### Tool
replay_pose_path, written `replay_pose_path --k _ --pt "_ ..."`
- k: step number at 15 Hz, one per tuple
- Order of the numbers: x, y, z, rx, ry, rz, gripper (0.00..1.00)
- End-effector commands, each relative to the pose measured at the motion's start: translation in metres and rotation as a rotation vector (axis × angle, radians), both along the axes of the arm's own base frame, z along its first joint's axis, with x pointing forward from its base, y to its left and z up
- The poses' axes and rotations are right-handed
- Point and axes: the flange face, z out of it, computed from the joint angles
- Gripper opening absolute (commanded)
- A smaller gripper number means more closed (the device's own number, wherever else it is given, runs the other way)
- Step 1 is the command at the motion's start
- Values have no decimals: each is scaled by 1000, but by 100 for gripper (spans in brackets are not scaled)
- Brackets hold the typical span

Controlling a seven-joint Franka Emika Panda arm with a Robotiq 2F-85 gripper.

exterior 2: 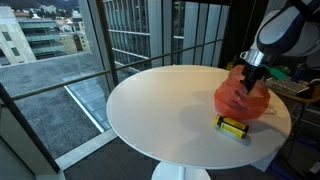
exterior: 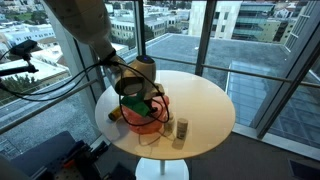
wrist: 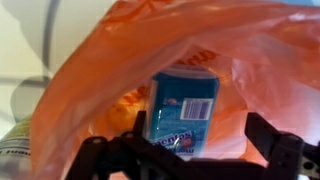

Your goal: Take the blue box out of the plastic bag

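The plastic bag [wrist: 90, 70] is translucent red-orange and fills most of the wrist view, its mouth facing the camera. Inside it lies the blue box [wrist: 185, 110], light blue with a barcode and printed label. My gripper [wrist: 185, 150] is open at the bag's mouth, its dark fingers [wrist: 275, 145] standing either side of the box's near end, not closed on it. In both exterior views the gripper [exterior: 140, 92] [exterior 2: 250, 78] hangs right over the bag [exterior: 143, 118] [exterior 2: 243, 100]; the box is hidden there.
The bag sits on a round white table [exterior: 205, 100] [exterior 2: 160, 110] beside tall windows. Two pale bottles [exterior: 180, 130] stand next to the bag near the table's edge. A small yellow item [exterior 2: 233, 126] lies just in front of the bag.
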Motion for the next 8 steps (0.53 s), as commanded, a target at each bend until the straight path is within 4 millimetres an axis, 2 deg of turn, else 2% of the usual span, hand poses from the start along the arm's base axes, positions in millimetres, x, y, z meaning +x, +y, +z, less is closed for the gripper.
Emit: replay_pose_path --k 1,3,5,6,8 --pt "4 -5 -3 -5 0 7 100" --pt "4 -6 -4 -6 2 6 100" --pt "3 -6 -5 -8 5 5 73" --pt "3 -6 -6 -10 6 6 67" --pt "3 -6 -8 -10 9 6 47"
